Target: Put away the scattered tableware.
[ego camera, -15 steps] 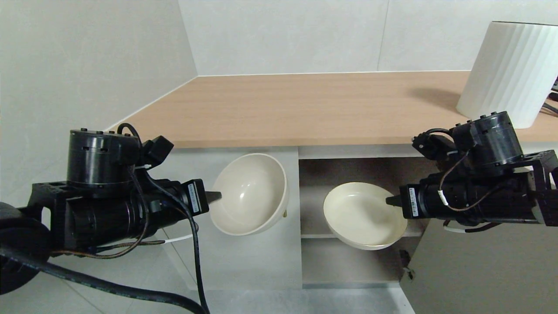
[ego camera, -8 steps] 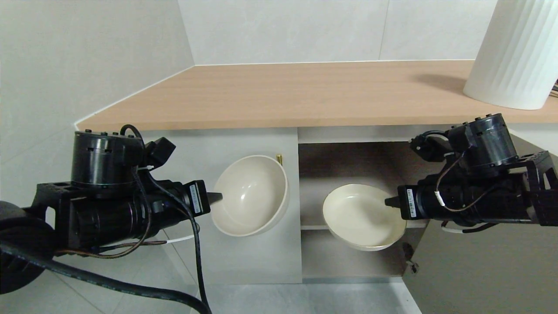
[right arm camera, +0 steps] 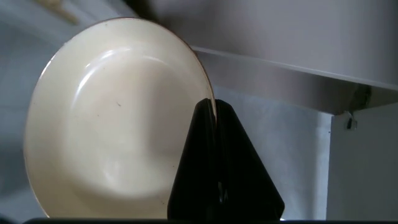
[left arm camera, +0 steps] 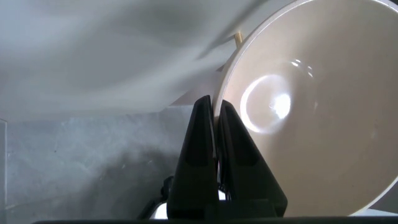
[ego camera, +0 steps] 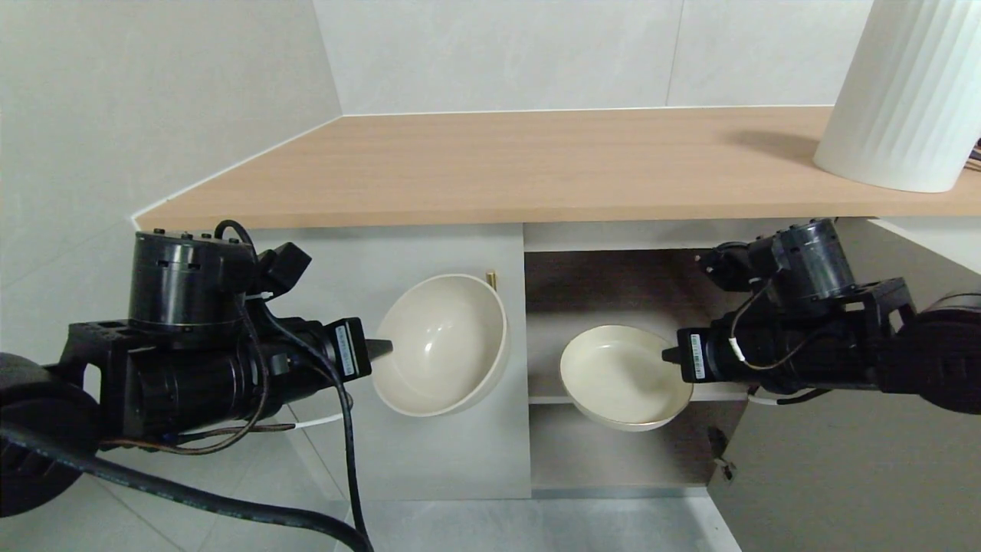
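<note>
Cream ceramic is what both arms are carrying. I am watching the left gripper [ego camera: 381, 347] pinching the rim of a deep bowl [ego camera: 441, 345], its jaws drawn in to the thickness of the bowl's wall. The bowl is hanging tilted, its hollow facing up towards the head camera, in front of the closed left door [ego camera: 429, 460] of the cabinet and below the wooden counter [ego camera: 536, 169]. The right gripper [ego camera: 669, 355] is clamping the rim of a shallow plate [ego camera: 621, 376] the same way, jaws almost together on the edge. The plate is hanging tilted at the mouth of the open right compartment [ego camera: 613, 284], across the shelf edge [ego camera: 548, 399]; I cannot tell whether it is touching the shelf. The right door [ego camera: 843, 475] is standing swung open beneath that arm. A white ribbed cylinder [ego camera: 904, 92] is standing on the counter's right end.
</note>
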Motion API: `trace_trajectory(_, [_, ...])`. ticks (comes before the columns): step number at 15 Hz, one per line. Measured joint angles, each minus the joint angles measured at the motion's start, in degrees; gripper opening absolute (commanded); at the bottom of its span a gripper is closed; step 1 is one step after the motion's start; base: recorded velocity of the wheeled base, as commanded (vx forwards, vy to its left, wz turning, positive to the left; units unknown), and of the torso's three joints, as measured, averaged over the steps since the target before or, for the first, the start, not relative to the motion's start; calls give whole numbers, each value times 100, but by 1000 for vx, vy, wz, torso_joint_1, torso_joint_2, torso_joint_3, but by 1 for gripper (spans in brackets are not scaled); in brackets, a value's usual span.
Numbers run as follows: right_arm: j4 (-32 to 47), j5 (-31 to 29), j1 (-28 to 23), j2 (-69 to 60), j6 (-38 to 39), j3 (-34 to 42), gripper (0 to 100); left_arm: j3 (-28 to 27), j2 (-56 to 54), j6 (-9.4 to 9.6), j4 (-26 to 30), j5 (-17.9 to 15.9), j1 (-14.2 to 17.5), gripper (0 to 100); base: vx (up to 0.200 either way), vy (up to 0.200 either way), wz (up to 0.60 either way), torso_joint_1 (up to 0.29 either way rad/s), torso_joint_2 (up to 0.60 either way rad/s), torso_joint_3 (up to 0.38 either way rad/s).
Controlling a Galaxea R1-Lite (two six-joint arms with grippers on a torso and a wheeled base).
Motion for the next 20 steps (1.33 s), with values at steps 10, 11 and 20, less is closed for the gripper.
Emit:
trace_trajectory(10, [-972,-962,-455,2542,583,-1100,0,0,24,0,0,0,-28,0,0,0,0,0,0,0])
trace_trajectory(11, [-1125,-1083,-500,2783,701,-1263,0,0,24,0,0,2,-35,0,0,0,0,0,0,0])
trace_trajectory(20, [-1309,-1562,-905,3961,991,-2167,0,7,45,0,6,7,-90,0,0,0,0,0,0,0])
